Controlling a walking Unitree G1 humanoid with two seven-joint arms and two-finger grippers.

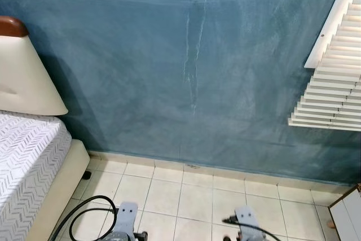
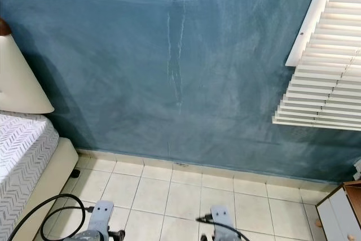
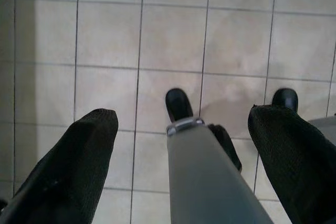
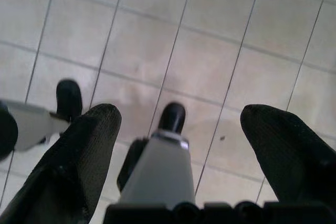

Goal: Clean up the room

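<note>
- Ahead, one blue wall (image 1: 169,66) meets the tiled floor (image 1: 186,196) along a pale skirting.
- One bed (image 1: 28,162) with one cream headboard (image 1: 25,77) lines the floor's left edge; one blind (image 1: 333,77) hangs at upper right, one cabinet (image 2: 338,213) stands in the right corner.
- Bare tiles lie between bed and cabinet.
- Left gripper (image 3: 184,145) and right gripper (image 4: 178,145) both hang spread over the floor, holding nothing.
- One black cable (image 1: 84,210) loops near the left arm.

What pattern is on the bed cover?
A grey-and-white herringbone on the bed cover, clearest in the left eye view.
</note>
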